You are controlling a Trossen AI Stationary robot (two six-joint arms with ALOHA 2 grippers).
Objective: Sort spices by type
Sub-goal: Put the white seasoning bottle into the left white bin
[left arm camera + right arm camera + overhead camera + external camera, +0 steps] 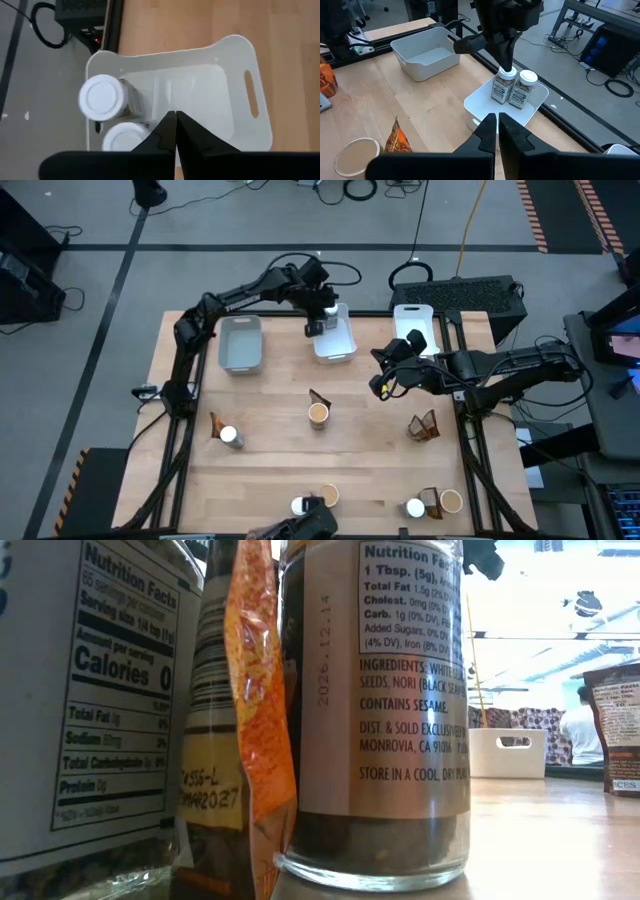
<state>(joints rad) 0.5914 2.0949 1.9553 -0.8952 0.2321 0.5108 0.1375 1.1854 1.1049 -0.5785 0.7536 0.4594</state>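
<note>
L gripper [506, 67]: over the white tray at the table's far edge, tip just above one jar's cap. Fingers [172, 131] pressed together in its own wrist view, nothing betw them.
R gripper [381, 385]: hovers mid-table on the right side, pointing toward the white tray. Fingers [495, 131] closed tip to tip, holding nothing.
White tray [343, 346]: far centre of table, next to the grey tray; has 2 white-capped jars [514, 89] standing upright side by side at its far end, touching or nearly so. Rest of tray bare.
Grey tray [240, 343]: left of the white tray, a small gap betw them; looks bare inside.
3rd tray [412, 320]: white, far right edge, above the R gripper in the top view. Can't tell its contents.
Centre group: tan-topped tub [318, 414] w/ a dark pouch [318, 397] just beside it.
Left group: white-capped jar [231, 437] lying/standing by an orange-brown pouch [214, 424], near the L arm's base side.
Right side: brown pouch [424, 425] alone, near the R arm.
Near edge, right: jar [415, 507], pouch [431, 501], tub [451, 501] in a tight row.
Near edge, centre: jar [299, 506] and tub [328, 496], close up against the low cam; that view is filled w/ label text and an orange pouch edge [258, 710].
Room: person [578, 730] far off behind the table, seen from the back.
</note>
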